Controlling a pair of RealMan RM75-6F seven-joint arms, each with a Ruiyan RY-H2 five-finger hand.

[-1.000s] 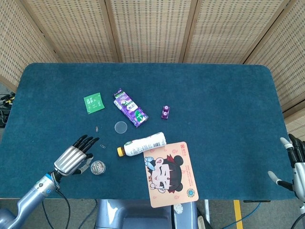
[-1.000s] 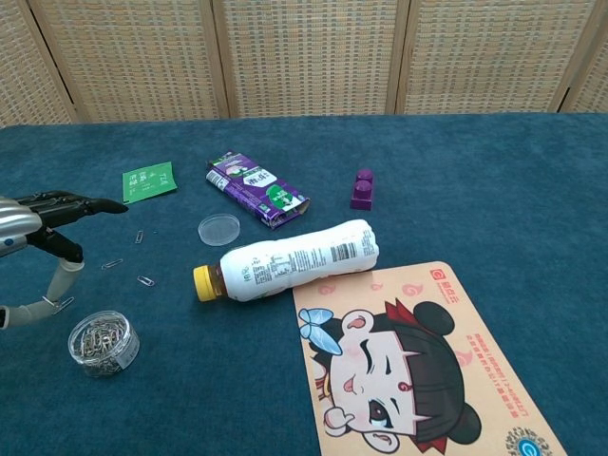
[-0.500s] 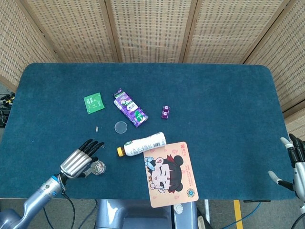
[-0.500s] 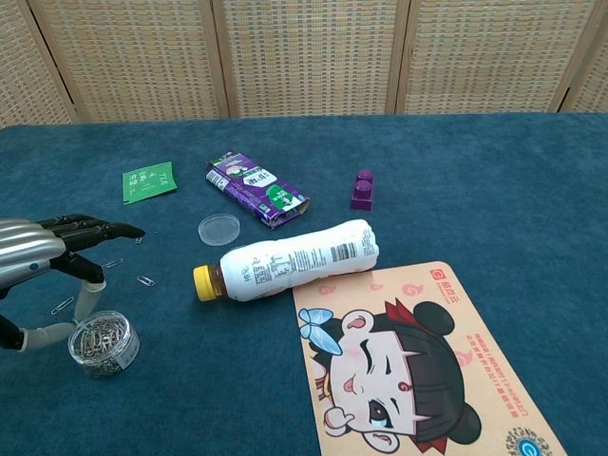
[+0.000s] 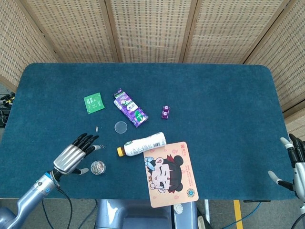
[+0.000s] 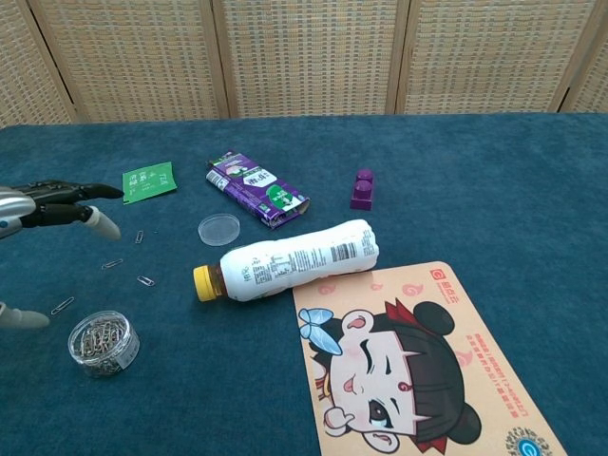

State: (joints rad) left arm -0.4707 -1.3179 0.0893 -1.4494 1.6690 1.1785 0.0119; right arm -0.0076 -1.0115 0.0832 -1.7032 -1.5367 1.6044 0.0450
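My left hand (image 5: 71, 156) hovers over the front left of the table with its fingers spread and nothing in it; in the chest view the left hand (image 6: 43, 204) shows at the left edge. Just right of it stands a small clear tub of paper clips (image 5: 97, 167) (image 6: 103, 342), with its round lid (image 5: 121, 126) (image 6: 218, 229) lying apart. Loose paper clips (image 6: 144, 280) lie on the cloth between them. My right hand (image 5: 296, 167) hangs open off the table's right front corner.
A white bottle with a yellow cap (image 5: 142, 144) (image 6: 290, 258) lies on its side by a cartoon mat (image 5: 170, 173) (image 6: 418, 364). Farther back are a purple carton (image 5: 130, 108), a green sachet (image 5: 94, 102) and a small purple block (image 5: 166, 111).
My left hand had moved right over the clip tub half a second ago; it has since lifted and drawn back to the left, away from the tub. The right hand is still.
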